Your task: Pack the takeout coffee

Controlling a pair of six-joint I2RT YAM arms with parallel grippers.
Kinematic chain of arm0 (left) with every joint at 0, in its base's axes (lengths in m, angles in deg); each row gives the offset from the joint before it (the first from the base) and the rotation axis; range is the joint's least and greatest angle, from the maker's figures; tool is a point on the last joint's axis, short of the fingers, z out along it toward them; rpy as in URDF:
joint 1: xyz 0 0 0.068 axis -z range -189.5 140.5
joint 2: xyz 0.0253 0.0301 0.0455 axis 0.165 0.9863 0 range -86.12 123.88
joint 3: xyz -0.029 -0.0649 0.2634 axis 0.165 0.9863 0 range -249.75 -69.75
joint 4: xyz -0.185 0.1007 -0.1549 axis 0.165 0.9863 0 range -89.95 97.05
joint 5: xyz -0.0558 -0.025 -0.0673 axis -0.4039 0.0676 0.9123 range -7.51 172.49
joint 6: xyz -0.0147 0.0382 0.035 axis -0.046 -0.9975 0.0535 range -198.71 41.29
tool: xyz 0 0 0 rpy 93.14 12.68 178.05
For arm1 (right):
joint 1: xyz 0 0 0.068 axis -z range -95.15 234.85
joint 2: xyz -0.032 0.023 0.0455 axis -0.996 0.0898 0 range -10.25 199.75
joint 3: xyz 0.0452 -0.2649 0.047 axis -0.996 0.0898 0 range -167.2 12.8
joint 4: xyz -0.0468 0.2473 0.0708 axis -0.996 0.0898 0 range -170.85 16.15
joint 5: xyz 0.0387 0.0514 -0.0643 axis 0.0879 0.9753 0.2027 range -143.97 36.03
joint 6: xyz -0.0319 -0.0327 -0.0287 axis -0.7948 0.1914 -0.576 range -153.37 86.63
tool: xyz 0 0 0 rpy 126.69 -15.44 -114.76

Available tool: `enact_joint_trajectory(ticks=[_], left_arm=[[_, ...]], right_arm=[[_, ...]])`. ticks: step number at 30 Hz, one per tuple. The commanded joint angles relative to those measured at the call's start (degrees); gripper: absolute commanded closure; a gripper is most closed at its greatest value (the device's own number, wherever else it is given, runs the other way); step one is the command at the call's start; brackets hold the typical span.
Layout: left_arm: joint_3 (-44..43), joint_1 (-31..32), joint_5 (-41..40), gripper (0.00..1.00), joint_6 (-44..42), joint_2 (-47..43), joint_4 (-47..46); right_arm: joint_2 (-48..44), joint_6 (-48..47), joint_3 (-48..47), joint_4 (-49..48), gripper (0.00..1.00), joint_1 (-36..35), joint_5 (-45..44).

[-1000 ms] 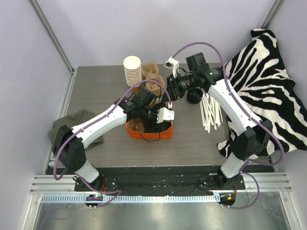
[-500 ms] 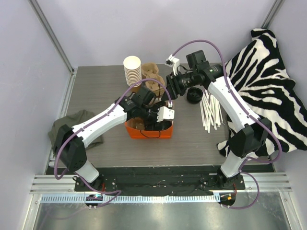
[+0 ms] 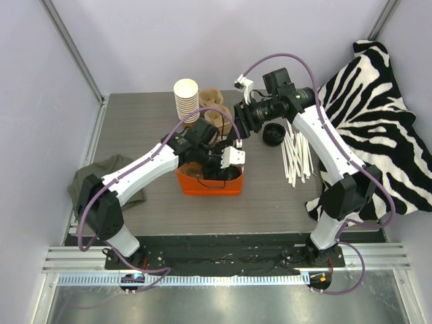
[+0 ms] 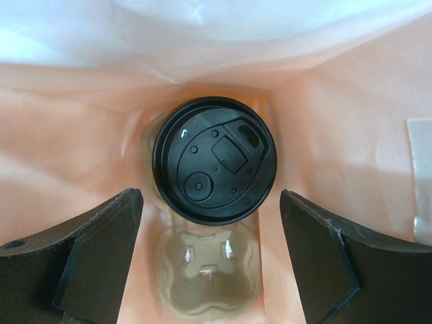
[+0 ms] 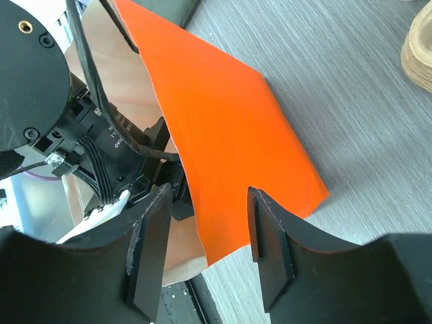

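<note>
A grey wood-grain table (image 3: 135, 121) is enclosed by pale walls, and from above an orange paper bag (image 3: 209, 183) is seen standing open near its middle. The left arm (image 3: 145, 170) is reached into the bag's mouth, so the bag's contents are hidden in this view. The right arm (image 3: 324, 145) is bent over the bag's far edge. Behind the bag, a stack of lidless cups (image 3: 187, 100) and brown pulp carriers (image 3: 214, 111) are placed side by side. A loose black lid (image 3: 273, 136) and a spread of white sticks (image 3: 295, 156) are laid to the right. A zebra-patterned cloth (image 3: 378, 115) is draped at the right edge and an olive cloth (image 3: 98, 181) at the left. From the left wrist, the takeout coffee (image 4: 214, 160) is seen upright inside the bag, seated in one cell of a pulp carrier (image 4: 206, 270) on the bottom, with its black lid on. The left gripper (image 4: 209, 197) is held above it with its jaws wide apart, one to each side, and the cup is not touched. From the right wrist, the right gripper (image 5: 209, 192) is shown with its jaws apart and the bag's orange wall seen in the gap; contact with the paper cannot be told. The left arm's black wrist is seen inside the bag.
</note>
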Motion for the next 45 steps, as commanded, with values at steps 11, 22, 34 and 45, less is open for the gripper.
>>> enact_joint_trajectory(ticks=[11, 22, 34, 45], left_arm=[[-3.9, -1.8, -0.4, 0.11, -0.5, -2.6, -3.1], [-6.1, -2.6, -1.0, 0.11, 1.2, -2.8, -3.1], [-7.0, -4.1, -0.1, 0.11, 1.0, -1.3, -2.5], [-12.0, -5.0, 1.5, 0.11, 3.1, -1.3, -0.8]], right_arm=[[2.8, -0.4, -7.1, 6.7, 0.3, 0.0, 0.8], [2.1, -0.7, -8.8, 7.4, 0.29, 1.3, 2.8], [1.5, -1.7, -13.2, 9.3, 0.27, 4.1, 5.0], [2.9, -1.6, -16.8, 10.7, 0.24, 5.9, 4.2]])
